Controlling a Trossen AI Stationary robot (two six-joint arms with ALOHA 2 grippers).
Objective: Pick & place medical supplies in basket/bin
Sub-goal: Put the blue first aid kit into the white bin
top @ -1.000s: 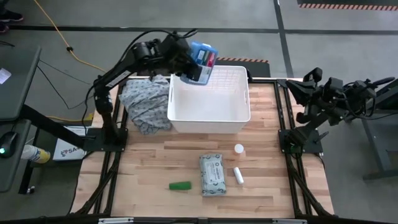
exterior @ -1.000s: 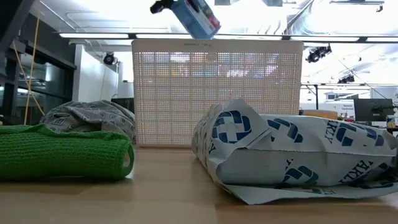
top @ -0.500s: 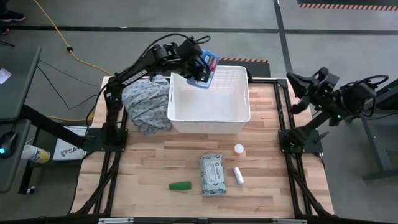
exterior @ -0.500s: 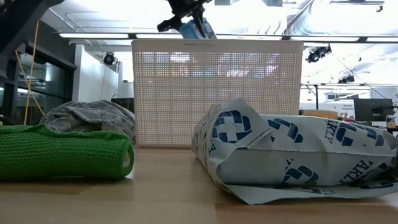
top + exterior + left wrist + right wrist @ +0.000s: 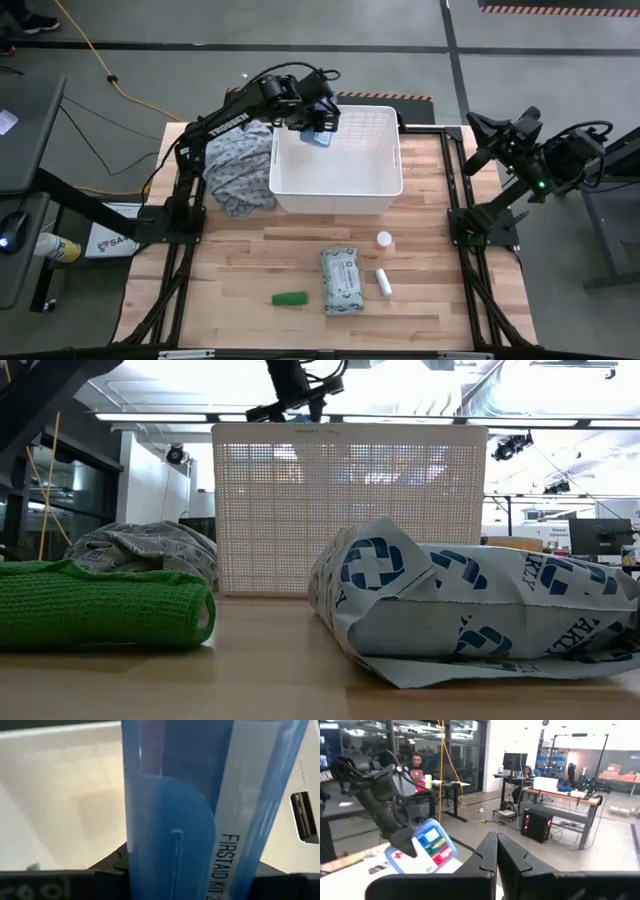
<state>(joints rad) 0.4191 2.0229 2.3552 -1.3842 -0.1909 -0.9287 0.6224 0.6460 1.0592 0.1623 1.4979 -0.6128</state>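
My left gripper (image 5: 318,118) hangs over the far left corner of the white gridded basket (image 5: 336,192), shut on a blue-white flat first-aid kit packet (image 5: 323,137). The packet fills the left wrist view (image 5: 200,795) and shows in the right wrist view (image 5: 427,847). On the near table lie a green bar (image 5: 290,298), a grey-white soft pack (image 5: 342,281), a white-capped vial (image 5: 384,239) and a white tube (image 5: 382,281). My right gripper (image 5: 476,145) is shut and waits off the table's right edge, holding nothing. My left gripper pinches the packet's two broad faces at its upper end (image 5: 409,845) between its two fingers (image 5: 114,864). The fingers slant down from the far left. The packet hangs tilted below them, lifted clear, its lower end (image 5: 324,142) inside the basket's rim.
A crumpled grey patterned cloth (image 5: 235,165) lies against the basket's left wall. The basket's front wall (image 5: 350,510) stands tall in the low view, with the green bar (image 5: 100,605) and the soft pack (image 5: 470,610) close in front. Bare wood lies between basket and supplies.
My left gripper has gone down and toward the basket's inside, rolling as it went. The packet, once high above the far rim, has turned and sunk until its lower end is within the rim. My right gripper has turned at the wrist while shifting a little sideways and down.
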